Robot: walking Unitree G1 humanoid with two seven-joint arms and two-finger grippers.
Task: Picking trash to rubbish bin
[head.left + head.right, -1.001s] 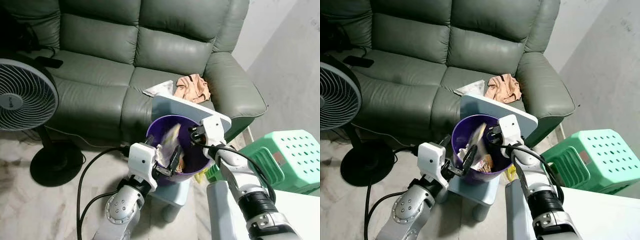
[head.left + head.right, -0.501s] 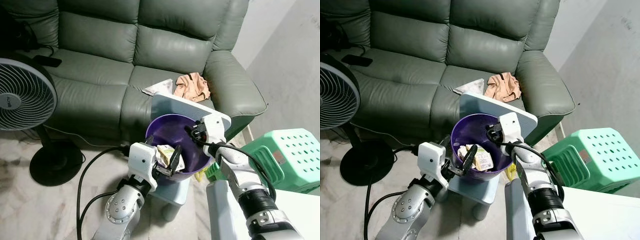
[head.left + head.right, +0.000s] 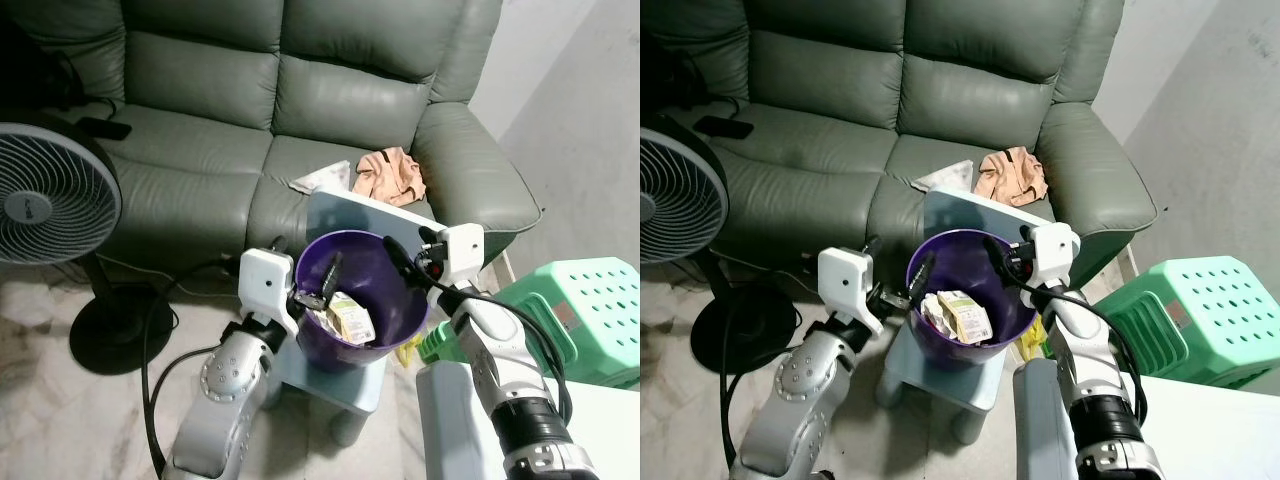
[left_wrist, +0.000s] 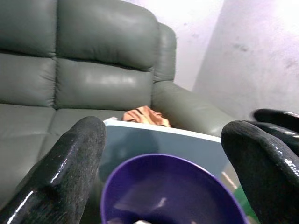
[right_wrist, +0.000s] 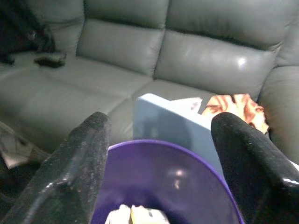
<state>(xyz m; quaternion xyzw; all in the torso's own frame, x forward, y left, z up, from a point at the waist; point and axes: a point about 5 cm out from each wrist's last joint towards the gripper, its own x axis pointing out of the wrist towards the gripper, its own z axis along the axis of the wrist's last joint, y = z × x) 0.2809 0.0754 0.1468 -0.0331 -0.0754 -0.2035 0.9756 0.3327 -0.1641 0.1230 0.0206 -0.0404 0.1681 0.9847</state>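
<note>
Inside purple bin, carton; wrist views rim-level.

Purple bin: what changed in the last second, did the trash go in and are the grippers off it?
The pale carton, mid-air over the round purple plastic bin a second ago, now lies inside it. The left gripper has drawn back from the bin's inside to its near rim and stands open; the right gripper has pulled back to the right rim, also open. The bin stays on the pale blue stool.
</note>
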